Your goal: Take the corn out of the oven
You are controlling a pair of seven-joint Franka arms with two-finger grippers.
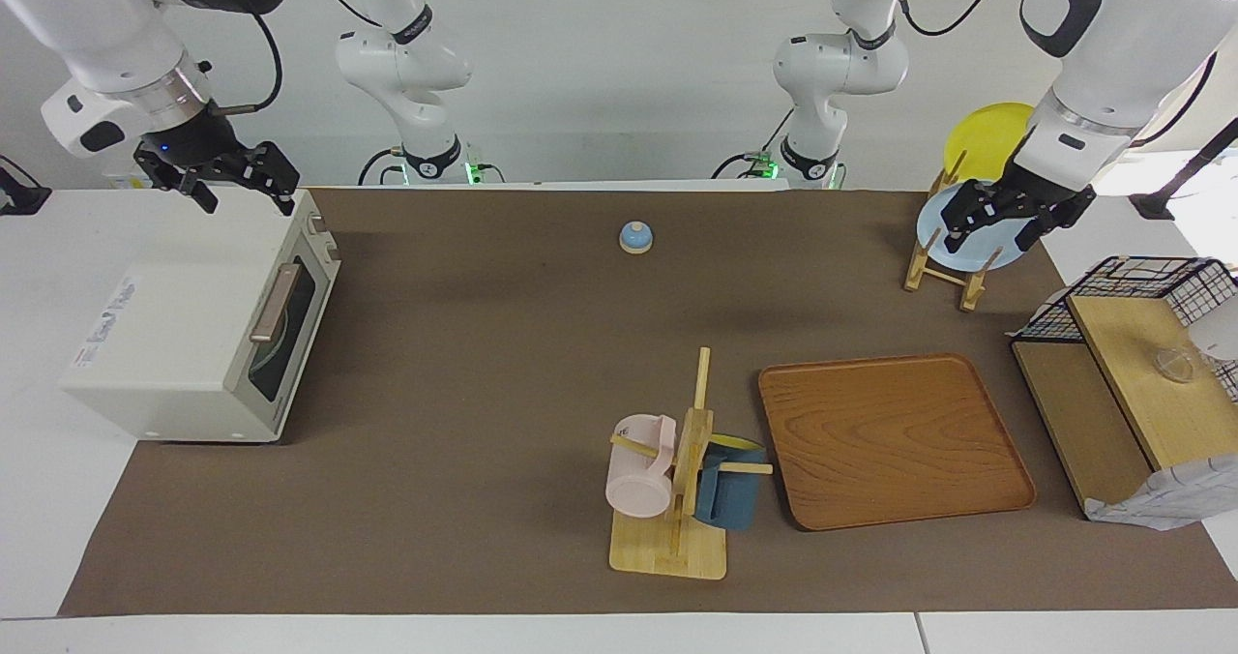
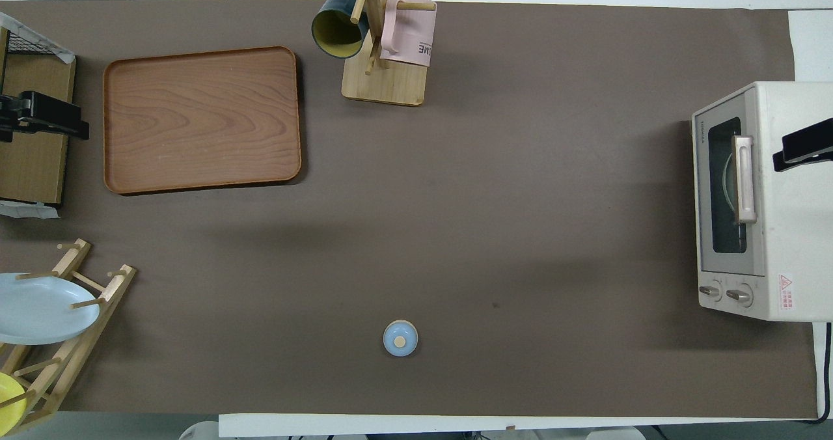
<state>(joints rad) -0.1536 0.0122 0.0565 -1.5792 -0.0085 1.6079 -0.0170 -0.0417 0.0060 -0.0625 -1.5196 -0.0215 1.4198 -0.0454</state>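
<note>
The cream-white oven [image 1: 174, 344] stands at the right arm's end of the table, and it also shows in the overhead view [image 2: 787, 232]. Its dark glass door [image 1: 285, 330] is closed, with the tan bar handle [image 1: 274, 304] across it. The corn is hidden; I cannot make it out through the glass. My right gripper [image 1: 242, 190] hangs open and empty above the oven's top, clear of it. My left gripper [image 1: 996, 228] is open and empty, raised by the wire basket [image 1: 953, 262] at the left arm's end.
A wooden tray [image 1: 890, 441] lies beside a mug tree [image 1: 677, 480] holding a pink and a blue mug. A small blue knobbed lid [image 1: 635, 237] sits mid-table near the robots. A black wire basket [image 1: 1141, 291] and wooden box [image 1: 1132, 383] stand beside the tray.
</note>
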